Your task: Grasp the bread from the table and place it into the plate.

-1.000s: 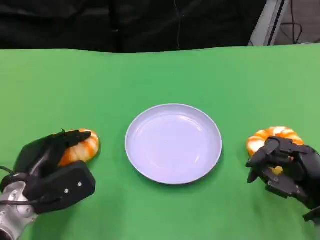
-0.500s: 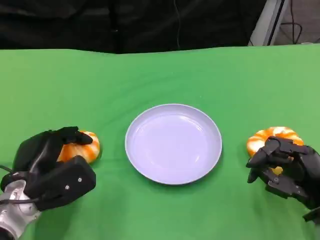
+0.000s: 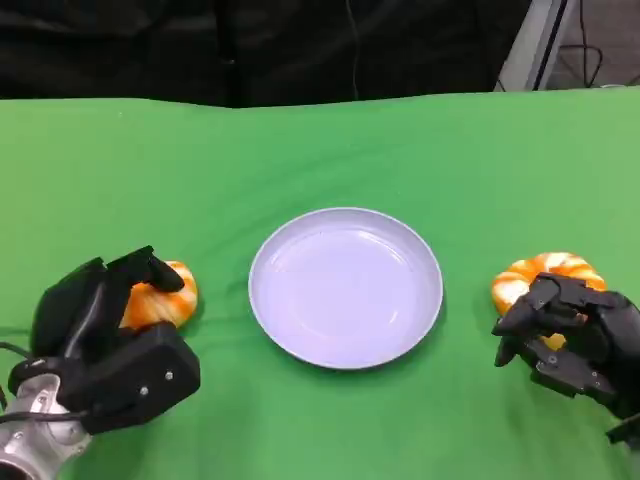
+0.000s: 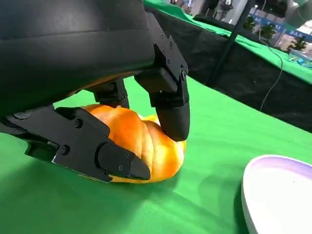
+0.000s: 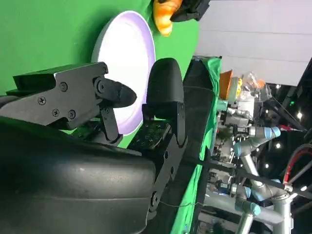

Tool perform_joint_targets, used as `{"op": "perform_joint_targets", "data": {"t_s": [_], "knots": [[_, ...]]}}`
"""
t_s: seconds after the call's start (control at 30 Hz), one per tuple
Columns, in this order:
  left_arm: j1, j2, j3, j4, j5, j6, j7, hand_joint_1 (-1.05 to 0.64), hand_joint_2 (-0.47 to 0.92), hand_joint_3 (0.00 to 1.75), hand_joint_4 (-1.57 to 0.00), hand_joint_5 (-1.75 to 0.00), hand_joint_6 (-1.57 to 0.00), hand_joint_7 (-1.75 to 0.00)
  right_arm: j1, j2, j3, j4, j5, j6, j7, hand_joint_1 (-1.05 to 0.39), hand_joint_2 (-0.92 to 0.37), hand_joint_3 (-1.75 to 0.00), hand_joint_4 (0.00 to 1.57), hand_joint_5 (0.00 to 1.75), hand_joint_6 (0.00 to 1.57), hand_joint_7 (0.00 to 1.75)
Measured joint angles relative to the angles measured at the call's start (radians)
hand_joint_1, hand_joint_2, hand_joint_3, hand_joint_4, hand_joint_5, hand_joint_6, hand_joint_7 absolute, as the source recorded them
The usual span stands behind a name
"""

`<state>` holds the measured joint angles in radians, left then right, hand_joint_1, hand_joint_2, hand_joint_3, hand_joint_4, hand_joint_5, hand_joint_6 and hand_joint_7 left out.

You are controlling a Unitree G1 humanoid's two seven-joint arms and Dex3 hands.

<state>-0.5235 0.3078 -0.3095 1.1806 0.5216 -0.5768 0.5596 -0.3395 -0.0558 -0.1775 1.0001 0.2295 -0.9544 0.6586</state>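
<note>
Bread: two orange-and-white glazed rolls on the green desk (image 3: 320, 140), one each side of the plate (image 3: 345, 287). Plate is pale lavender, centre of desk, nothing in it. Left roll (image 3: 158, 298) sits left of the plate, on the cloth. Left hand (image 3: 110, 335) is over it, fingers (image 4: 168, 97) curled down on the far side, thumb against the near side; left wrist view shows both touching the roll (image 4: 139, 146), which rests on the desk. Right roll (image 3: 545, 277) lies right of the plate. Right hand (image 3: 575, 340) is just near of it, fingers (image 3: 530, 310) curled and apart, overlapping the roll's near edge; cannot tell if they touch it.
</note>
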Motion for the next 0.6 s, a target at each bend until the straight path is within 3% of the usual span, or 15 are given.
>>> {"op": "perform_joint_targets", "data": {"t_s": [0.6], "knots": [[0.034, -0.002, -0.001, -0.038, 0.028, -0.027, 0.059, -0.1, 0.92, 0.31, -0.62, -1.6, -0.67, -1.28, 0.0, 0.0, 0.0, 0.002, -0.001, 0.001, -0.001, 0.07, -0.88, -0.58, 0.82, 1.44, 0.89, 1.02]]}}
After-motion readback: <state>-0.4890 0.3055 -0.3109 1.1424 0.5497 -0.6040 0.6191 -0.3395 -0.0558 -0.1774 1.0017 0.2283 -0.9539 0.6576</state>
